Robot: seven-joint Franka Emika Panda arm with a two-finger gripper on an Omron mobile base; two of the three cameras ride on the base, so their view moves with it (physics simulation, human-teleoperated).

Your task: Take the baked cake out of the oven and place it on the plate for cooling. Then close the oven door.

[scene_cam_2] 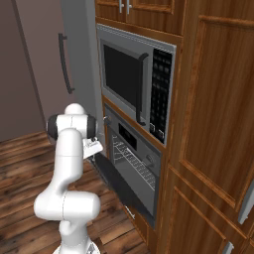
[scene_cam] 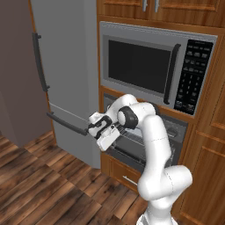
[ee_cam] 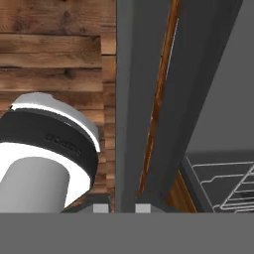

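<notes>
In the left base view I am holding my pincer closed tight at the left end of the oven door, which is hanging partly open below the microwave. In the right base view the oven is showing its wire rack behind the gap, and I cannot make out any cake. In the hand view my 2 fingertips are pinching the grey bar handle, and I am judging that this end-of-bar grip could slip off if the pull runs off the door's arc, letting the door drop or swing shut.

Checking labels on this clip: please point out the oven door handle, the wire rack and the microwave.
oven door handle (scene_cam: 67, 124), left base view, middle of the bar.
wire rack (scene_cam_2: 130, 158), right base view, front wires.
microwave (scene_cam: 138, 65), left base view, dark door window.
</notes>
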